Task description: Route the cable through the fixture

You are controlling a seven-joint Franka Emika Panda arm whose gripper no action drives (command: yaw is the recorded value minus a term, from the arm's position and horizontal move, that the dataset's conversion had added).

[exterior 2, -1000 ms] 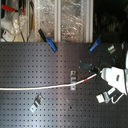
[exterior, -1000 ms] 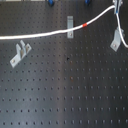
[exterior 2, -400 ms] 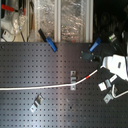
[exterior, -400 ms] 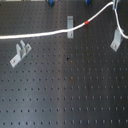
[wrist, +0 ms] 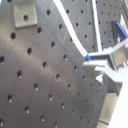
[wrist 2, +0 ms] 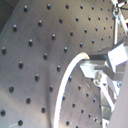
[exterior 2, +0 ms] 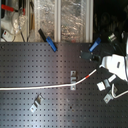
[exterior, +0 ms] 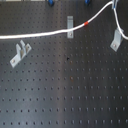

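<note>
1. The long thin white flexible cable [exterior: 42, 35] lies across the black perforated metal board [exterior: 65, 90]. In the first exterior view it runs from that view's left edge, passes at the small grey metal clip [exterior: 69, 27] near the middle, then rises toward the first exterior view's upper right.
2. Its short red band of tape [exterior: 88, 23] sits just past that middle clip, on the side toward the gripper [wrist: 97, 62].
3. Both wrist views show the cable entering the metal fingers [wrist 2: 95, 70], so the claw appears narrowed onto the cord.
4. A second grey bracket [exterior: 116, 40] stands at the first exterior view's right, and a third grey bracket [exterior: 19, 53] stands near its left, below the cable and apart from it.
5. To do this step well, the arm should probably keep the cord lightly taut and low, so it seats in the middle clip's slot.
6. Pulling too hard could lift the cable out of the clip.
</note>
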